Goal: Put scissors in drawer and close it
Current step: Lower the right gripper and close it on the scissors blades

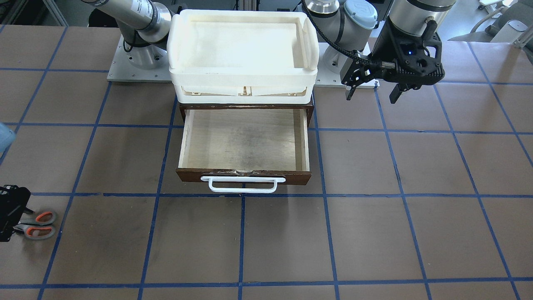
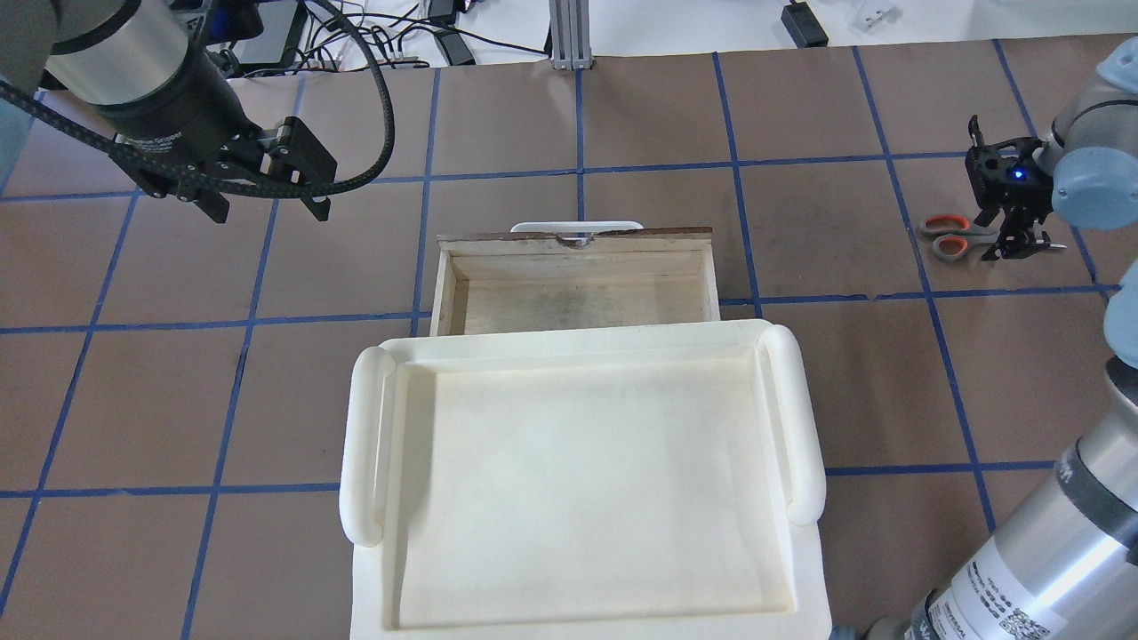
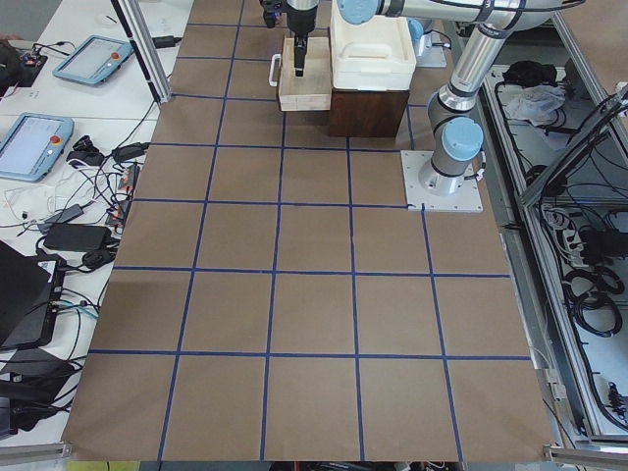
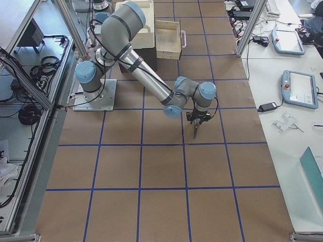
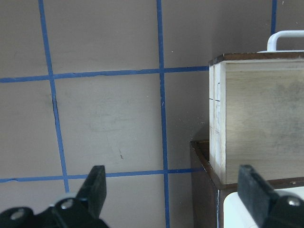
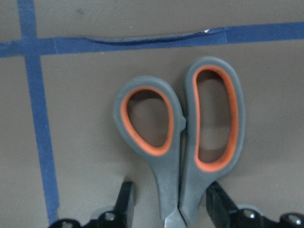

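The scissors [image 6: 178, 142], grey handles lined orange, lie flat on the table at its right side, also seen in the overhead view [image 2: 949, 236] and the front view [image 1: 39, 225]. My right gripper [image 6: 171, 209] is low over them. It is open, with one finger on each side of the handle necks near the pivot. The blades stick out past the gripper. The brown drawer [image 1: 243, 174] stands pulled out and empty, white handle forward [image 2: 578, 238]. My left gripper [image 2: 267, 209] is open and empty, above the table beside the drawer's left side [image 5: 175, 190].
A white plastic tray [image 2: 364, 444] sits on top of the brown cabinet [image 1: 309, 109] behind the open drawer. Blue tape lines grid the brown table. The arm bases stand on plates behind the cabinet.
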